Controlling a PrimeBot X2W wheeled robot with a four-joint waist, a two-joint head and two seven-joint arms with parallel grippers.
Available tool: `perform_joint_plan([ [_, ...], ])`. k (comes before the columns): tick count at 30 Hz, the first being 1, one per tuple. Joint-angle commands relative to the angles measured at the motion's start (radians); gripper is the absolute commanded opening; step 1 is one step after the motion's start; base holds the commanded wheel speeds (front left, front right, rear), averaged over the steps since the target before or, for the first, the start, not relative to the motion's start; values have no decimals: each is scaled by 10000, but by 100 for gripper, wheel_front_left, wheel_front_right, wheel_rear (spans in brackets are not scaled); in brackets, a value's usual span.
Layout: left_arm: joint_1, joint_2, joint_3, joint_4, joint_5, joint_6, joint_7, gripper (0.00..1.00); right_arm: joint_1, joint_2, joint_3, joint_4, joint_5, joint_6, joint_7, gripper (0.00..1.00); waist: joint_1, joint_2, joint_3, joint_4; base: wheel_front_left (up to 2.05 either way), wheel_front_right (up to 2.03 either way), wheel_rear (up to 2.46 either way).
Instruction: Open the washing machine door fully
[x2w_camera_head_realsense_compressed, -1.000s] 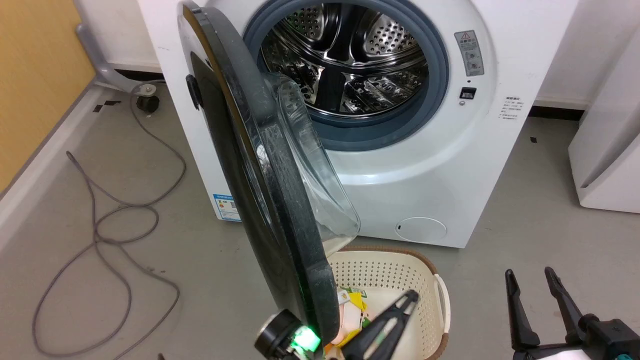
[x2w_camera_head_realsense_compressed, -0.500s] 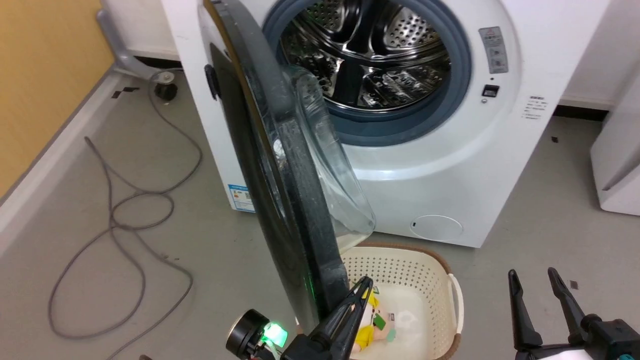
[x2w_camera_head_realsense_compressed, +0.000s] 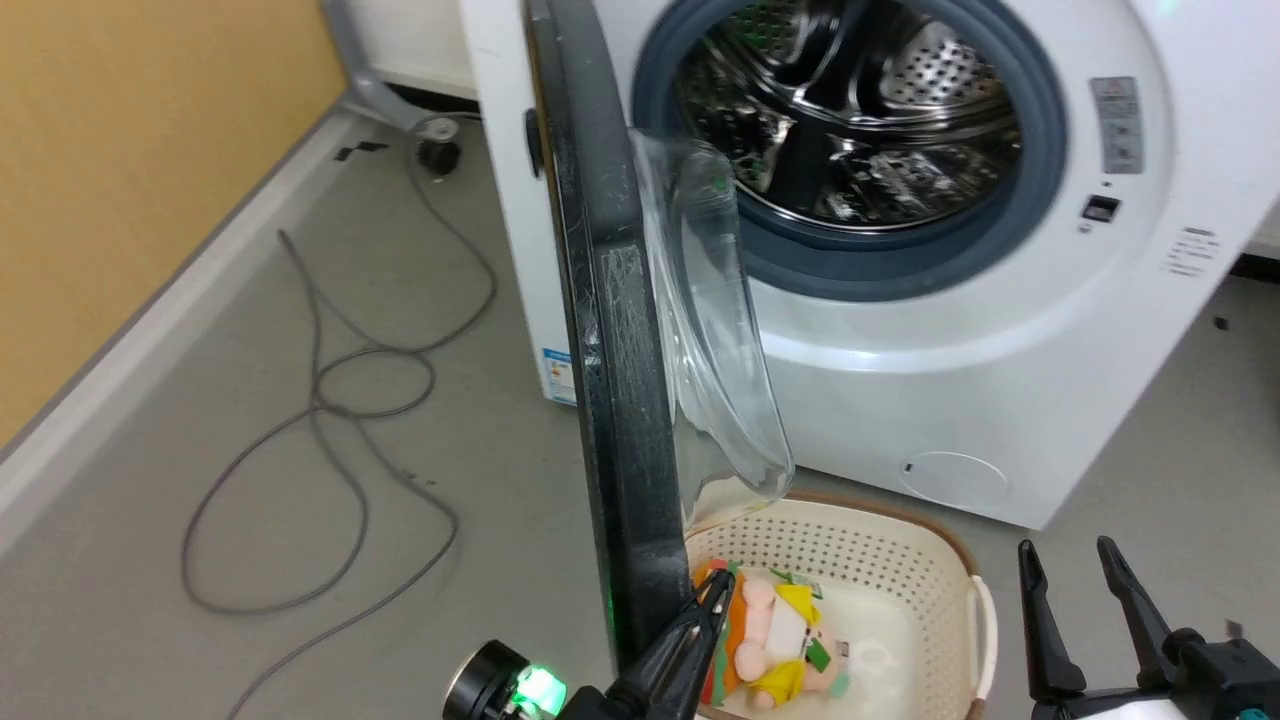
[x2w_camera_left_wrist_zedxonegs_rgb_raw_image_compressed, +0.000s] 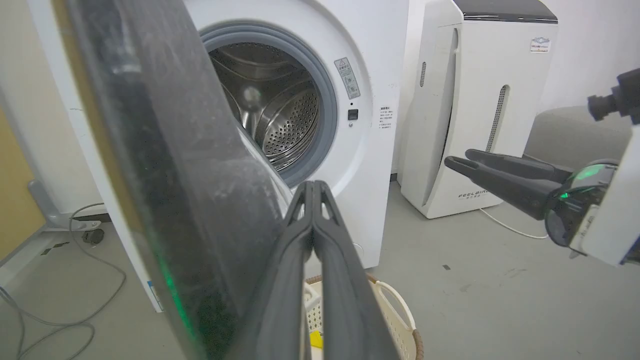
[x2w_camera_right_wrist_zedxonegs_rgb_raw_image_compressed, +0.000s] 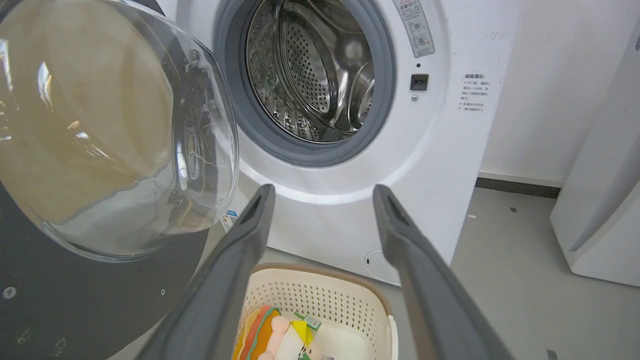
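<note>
- Handling: the washing machine door (x2w_camera_head_realsense_compressed: 620, 400) is judged rigid and fairly heavy. It turns only on its hinge, so it should follow an arc rather than a straight line.
- Surface: the black outer face is glossy and probably slippery. The clear glass bowl (x2w_camera_head_realsense_compressed: 715, 330) is hard but should not be struck or used as a push point.
- Where to take hold: the thick dark rim at the free edge, farthest from the hinge, gives the best leverage. A push on its inner side is judged enough, with no clamping needed.
- Appearance: a large round black disc, scuffed along its rim, with the bowl bulging from its inner side.
- Position: the door stands roughly square to the front of the washing machine (x2w_camera_head_realsense_compressed: 900, 380), so it is not yet fully open. Its lower rim lies immediately left of the left gripper (x2w_camera_head_realsense_compressed: 718, 590) and rises up and ahead from there.
- Left gripper: the fingers are pressed together and hold nothing. The tips sit at the rim's inner side, but contact cannot be confirmed.
- Right gripper (x2w_camera_head_realsense_compressed: 1062, 548): the fingers are spread wide and empty, well to the right of the door and idle.
- Surroundings: a cream basket (x2w_camera_head_realsense_compressed: 960, 570) holding a plush toy (x2w_camera_head_realsense_compressed: 775, 640) sits just right of the left gripper's tips. A grey cable (x2w_camera_head_realsense_compressed: 330, 400) lies far to its left, beyond the door.
</note>
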Motion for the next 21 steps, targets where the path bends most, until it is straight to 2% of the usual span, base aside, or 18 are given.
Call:
perform_joint_plan([
  [1, 120, 25, 239, -14, 19, 115, -23, 0, -76, 41, -4, 22, 54, 8, -34, 100, 1, 0, 23, 300, 0, 0, 0],
  [13, 462, 121, 964, -260, 52, 353, -23, 0, -100, 41, -45, 0, 126, 8, -34, 100, 1, 0, 156, 1574, 0, 0, 0],
  [21, 432, 300, 2243, -218, -136, 723, -23, 0, -210, 41, -66, -57, 12, 8, -34, 100, 1, 0, 363, 1974, 0, 0, 0],
])
